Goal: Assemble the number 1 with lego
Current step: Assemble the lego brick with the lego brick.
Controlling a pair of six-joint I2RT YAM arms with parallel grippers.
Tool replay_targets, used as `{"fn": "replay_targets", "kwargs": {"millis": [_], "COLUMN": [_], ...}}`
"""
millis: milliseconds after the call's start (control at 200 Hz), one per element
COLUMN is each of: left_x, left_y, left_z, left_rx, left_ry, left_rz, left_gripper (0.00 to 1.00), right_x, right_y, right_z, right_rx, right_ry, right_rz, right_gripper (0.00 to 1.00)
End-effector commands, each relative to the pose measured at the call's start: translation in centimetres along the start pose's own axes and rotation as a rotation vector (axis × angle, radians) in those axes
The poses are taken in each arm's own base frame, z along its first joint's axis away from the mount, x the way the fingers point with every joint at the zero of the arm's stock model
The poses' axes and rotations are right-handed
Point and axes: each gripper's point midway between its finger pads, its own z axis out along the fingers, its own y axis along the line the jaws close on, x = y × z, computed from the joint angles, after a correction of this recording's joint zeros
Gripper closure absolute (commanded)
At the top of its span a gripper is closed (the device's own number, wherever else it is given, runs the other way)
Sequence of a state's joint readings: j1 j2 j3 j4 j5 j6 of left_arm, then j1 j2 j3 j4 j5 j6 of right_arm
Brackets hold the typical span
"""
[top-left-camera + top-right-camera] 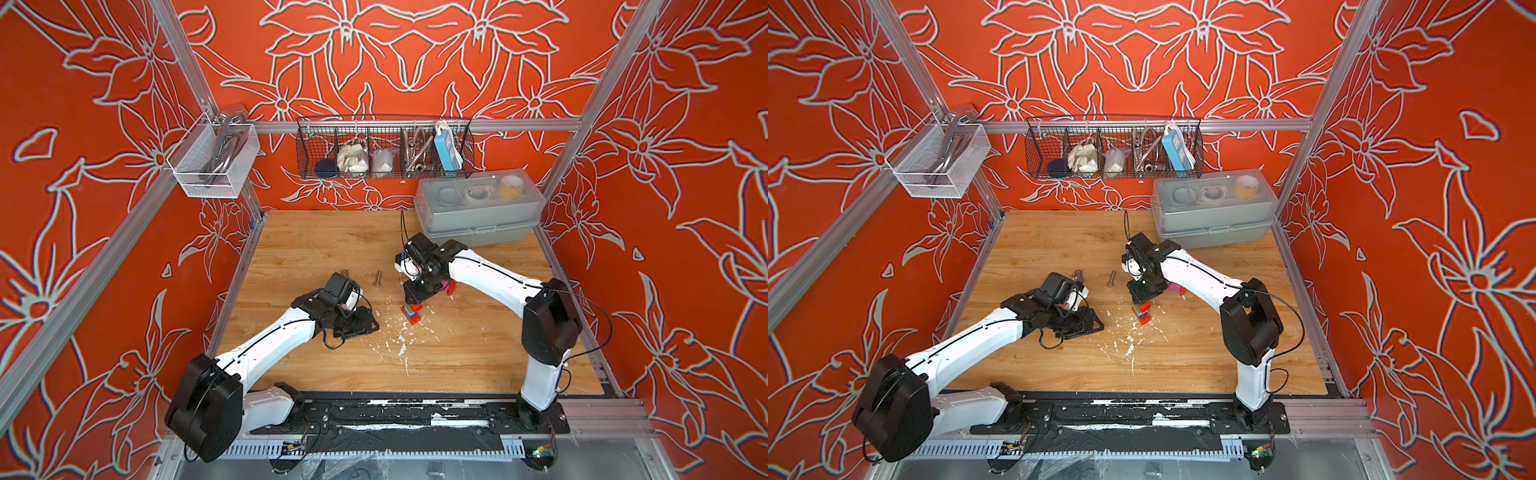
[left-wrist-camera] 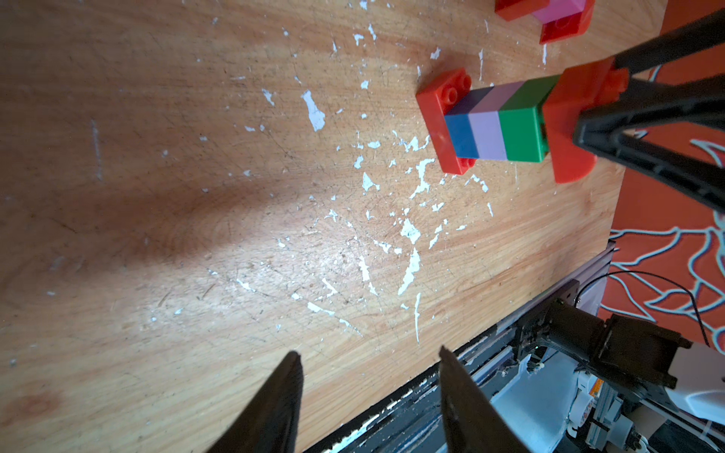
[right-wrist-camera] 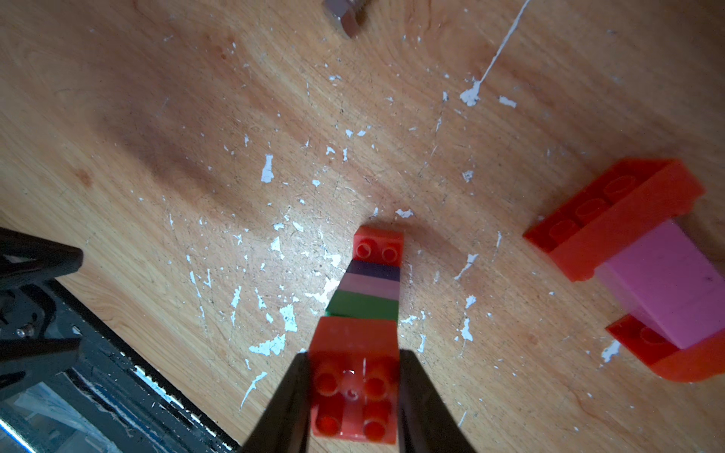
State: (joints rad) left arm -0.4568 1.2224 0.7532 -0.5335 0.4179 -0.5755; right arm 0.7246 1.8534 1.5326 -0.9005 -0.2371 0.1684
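My right claw point(image 3: 355, 355) pinches the top red brick point(image 3: 353, 392) of the lego tower point(image 2: 498, 129), which stands upright on the counter point(image 3: 157, 117), its length running straight down from me. My left claw point(image 2: 368, 357) hangs spread and empty, well apart; spare bricks point(image 3: 647, 266) lie nearby.

Count on view: 4 red bricks point(image 3: 355, 392); 1 blue brick point(image 2: 461, 135); 1 lilac brick point(image 2: 487, 135); 1 green brick point(image 2: 521, 133); 1 pink block point(image 3: 663, 282), its layers indistinct. 2 grey bolts point(image 1: 378, 278). 1 black wire basket point(image 1: 309, 145), 1 white mesh basket point(image 1: 195, 174), 1 lidded box point(image 1: 478, 226).
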Motion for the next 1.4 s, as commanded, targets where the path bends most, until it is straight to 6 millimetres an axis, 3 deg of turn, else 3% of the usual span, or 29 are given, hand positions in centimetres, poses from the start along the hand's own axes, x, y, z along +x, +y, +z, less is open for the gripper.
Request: {"fn": "replay_targets", "kwargs": {"millis": [0,320,641,1051,1391], "left_x": [-0.4,-0.4,-0.6,-0.7,-0.7], "left_y": [-0.5,-0.4,-0.3,-0.4,-0.3], "left_z": [-0.6,-0.5,-0.5,-0.3,-0.4], "left_rx": [0.020,0.021,0.021,0.029,0.024], "left_ry": [-0.013,-0.011,-0.014,-0.009,-0.014], "left_rz": [0.014,0.008,0.006,0.003,0.002], "left_gripper": [0.45,0.45,0.45,0.45,0.45], "right_x": [2.0,3.5,3.4,3.2,3.9], "right_y": [-1.1,-1.8,-2.6,-1.3,-1.4], "right_z": [0.9,3.4,2.4,0.4,1.8], "right_rx": [0.044,0.051,0.113,0.061,0.039], "right_ry": [0.053,0.113,0.132,0.064,0.086], "right_rz": [0.019,0.033,0.048,0.064,0.065], "right_gripper": [0.79,0.79,0.80,0.80,0.79]}}
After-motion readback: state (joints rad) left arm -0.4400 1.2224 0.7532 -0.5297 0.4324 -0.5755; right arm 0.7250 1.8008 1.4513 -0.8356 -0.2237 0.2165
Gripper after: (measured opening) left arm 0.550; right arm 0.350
